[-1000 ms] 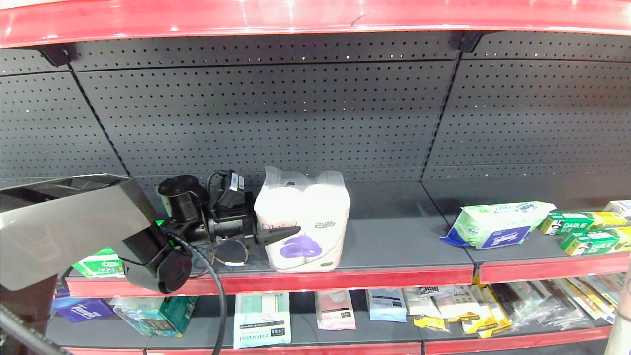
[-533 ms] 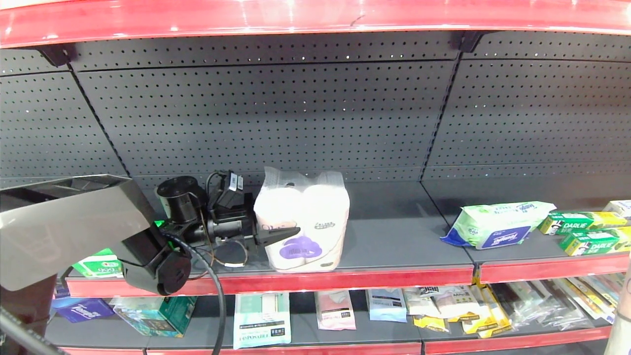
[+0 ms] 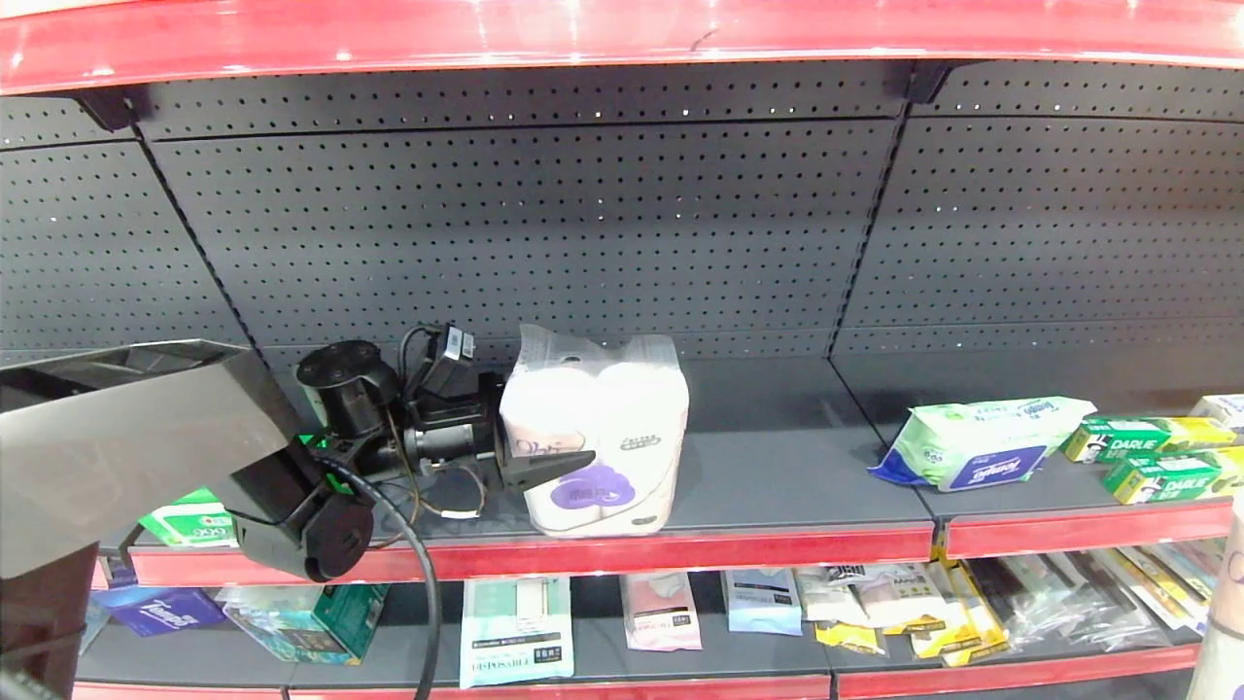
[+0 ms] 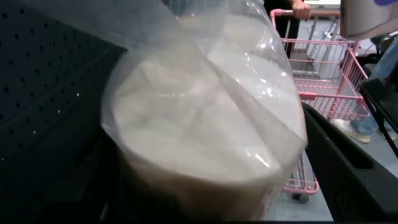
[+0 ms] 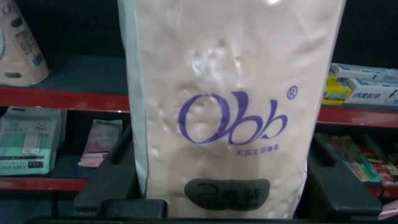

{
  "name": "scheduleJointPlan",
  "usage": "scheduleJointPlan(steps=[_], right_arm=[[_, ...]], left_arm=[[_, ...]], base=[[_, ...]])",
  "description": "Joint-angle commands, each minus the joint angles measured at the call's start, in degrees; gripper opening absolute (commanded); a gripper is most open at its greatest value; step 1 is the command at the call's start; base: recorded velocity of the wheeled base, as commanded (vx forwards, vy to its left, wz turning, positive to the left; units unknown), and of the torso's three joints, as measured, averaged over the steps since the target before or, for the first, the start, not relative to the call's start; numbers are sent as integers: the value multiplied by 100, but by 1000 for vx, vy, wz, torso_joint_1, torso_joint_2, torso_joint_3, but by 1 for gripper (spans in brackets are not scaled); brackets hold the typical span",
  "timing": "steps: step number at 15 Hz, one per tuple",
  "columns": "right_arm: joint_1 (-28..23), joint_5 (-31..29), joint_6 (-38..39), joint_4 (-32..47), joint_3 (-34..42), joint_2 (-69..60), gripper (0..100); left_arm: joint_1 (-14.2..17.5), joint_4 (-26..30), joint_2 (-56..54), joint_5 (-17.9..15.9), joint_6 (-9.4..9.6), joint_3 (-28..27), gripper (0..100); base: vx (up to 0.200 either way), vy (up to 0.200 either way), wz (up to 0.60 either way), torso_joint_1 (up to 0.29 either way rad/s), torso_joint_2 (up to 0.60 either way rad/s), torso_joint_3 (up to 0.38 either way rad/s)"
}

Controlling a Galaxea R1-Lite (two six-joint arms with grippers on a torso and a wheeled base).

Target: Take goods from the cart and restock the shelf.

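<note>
Left pincer (image 3: 559, 442) open around toilet roll pack (image 3: 595, 433), one finger across front face. Pack stands upright on middle shelf (image 3: 777, 457), near front edge, left of centre; placement looks done, pack released. Right pincer (image 5: 211, 205) grips second toilet roll pack (image 5: 233, 112), held off shelf, probably next to stock.

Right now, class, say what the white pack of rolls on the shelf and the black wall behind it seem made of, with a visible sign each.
White pack of rolls: soft paper rolls, probably, in thin glossy clear plastic film; the film crinkles and glints at its sealed top. Black perforated back wall: likely painted sheet metal, matt, with rows of punched holes.
</note>
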Motion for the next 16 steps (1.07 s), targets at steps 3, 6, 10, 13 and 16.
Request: scheduleJointPlan(steps=[3,6,10,13,16], right_arm=[[5,-1,-6,10,14,0,0],[5,8,3,1,66,0,0],[5,25,3,1,66,9,0],[5,43,3,-8,66,9,0],[5,43,-6,-8,5,0,0]], left_arm=[[16,-9,-596,7,-420,1,100],[16,-9,-939,42,-815,-52,100],[16,-9,-1035,1255,-868,-685,100],[25,-9,-1361,1651,-868,-667,100],[263,412,-1607,2741,-446,-667,100]], base=[[0,0,0,0,0,0],[0,0,0,0,0,0],[0,0,0,0,0,0],[0,0,0,0,0,0],[0,0,0,0,0,0]])
